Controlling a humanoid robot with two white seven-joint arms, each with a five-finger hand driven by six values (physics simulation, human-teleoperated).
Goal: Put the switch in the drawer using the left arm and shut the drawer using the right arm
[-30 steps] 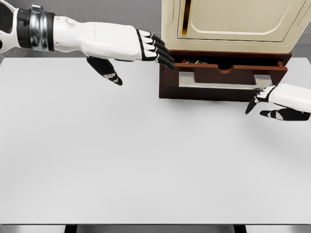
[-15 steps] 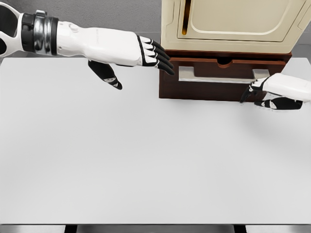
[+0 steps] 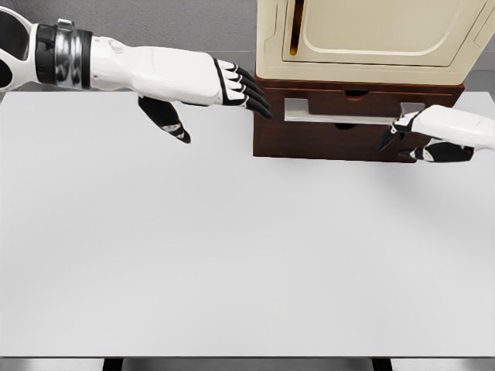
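The brown wooden drawer [image 3: 352,104] under the cream cabinet [image 3: 363,39] sits pushed in, its front flush with the dark base and its pale handle bar [image 3: 340,114] showing. My right hand [image 3: 406,137] rests against the drawer front at its right end, fingers relaxed and holding nothing. My left hand [image 3: 224,97] hovers just left of the cabinet's corner, fingers stretched out and empty. The switch is not visible anywhere; the drawer's inside is hidden.
The white table [image 3: 232,255] spreads out in front of the cabinet. A second, lower drawer front [image 3: 340,139] shows beneath the handle bar. The table's front edge runs along the bottom of the picture.
The drawer slid from open, with coloured contents showing, to fully pushed in. My right hand moved up and back with the drawer front. My left hand drew back slightly to the left.
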